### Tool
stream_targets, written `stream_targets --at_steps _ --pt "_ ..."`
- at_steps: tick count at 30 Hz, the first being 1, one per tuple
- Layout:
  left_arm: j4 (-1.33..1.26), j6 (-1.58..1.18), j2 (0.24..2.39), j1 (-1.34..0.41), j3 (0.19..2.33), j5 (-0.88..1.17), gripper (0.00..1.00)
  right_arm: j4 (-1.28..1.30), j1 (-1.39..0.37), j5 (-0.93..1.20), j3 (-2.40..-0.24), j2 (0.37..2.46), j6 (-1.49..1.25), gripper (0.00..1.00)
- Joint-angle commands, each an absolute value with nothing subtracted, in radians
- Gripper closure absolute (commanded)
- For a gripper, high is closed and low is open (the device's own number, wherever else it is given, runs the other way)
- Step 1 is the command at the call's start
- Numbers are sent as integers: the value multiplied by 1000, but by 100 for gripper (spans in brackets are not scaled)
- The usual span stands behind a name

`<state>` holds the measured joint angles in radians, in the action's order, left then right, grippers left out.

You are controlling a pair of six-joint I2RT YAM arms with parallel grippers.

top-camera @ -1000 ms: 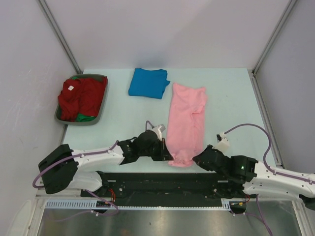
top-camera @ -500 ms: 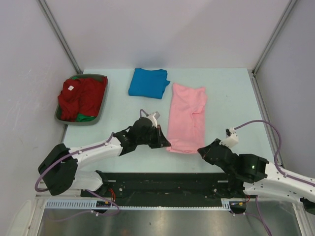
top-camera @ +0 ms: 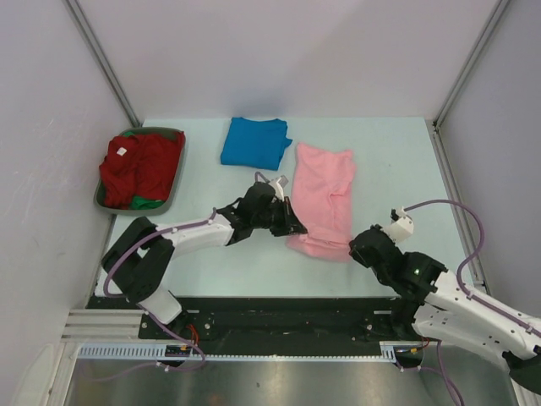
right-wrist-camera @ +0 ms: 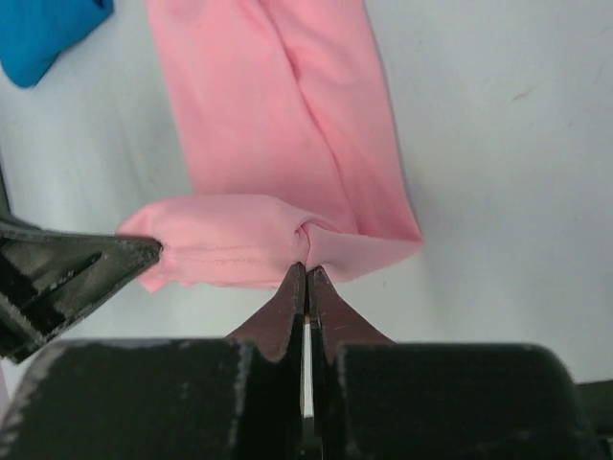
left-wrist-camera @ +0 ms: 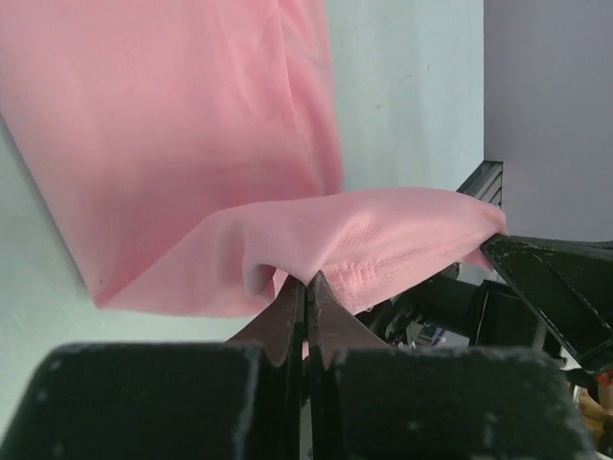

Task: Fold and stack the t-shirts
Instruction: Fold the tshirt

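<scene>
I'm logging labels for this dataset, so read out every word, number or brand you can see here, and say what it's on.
No readable text in any view.
The white tag on the red shirt in the bin: too small to read.

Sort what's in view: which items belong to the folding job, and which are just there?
Job: pink t-shirt, near hem pinched by left gripper and right gripper; blue folded t-shirt; red garments heaped in the grey tray.
Just there: grey tray itself; table.
</scene>
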<state>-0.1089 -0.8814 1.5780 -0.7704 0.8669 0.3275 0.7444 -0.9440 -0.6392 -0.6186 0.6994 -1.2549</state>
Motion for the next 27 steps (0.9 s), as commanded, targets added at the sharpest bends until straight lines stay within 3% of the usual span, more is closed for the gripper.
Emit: stream_targets --at_steps 1,9,27 --pt "-169 -873 1630 -741 940 371 100 603 -841 -612 -589 738 -1148 100" --pt "-143 -859 1689 -695 1011 380 100 341 -606 -404 -552 928 -1010 100" --pt "-183 -870 1867 -614 1123 417 100 38 -396 -207 -572 1218 -927 100"
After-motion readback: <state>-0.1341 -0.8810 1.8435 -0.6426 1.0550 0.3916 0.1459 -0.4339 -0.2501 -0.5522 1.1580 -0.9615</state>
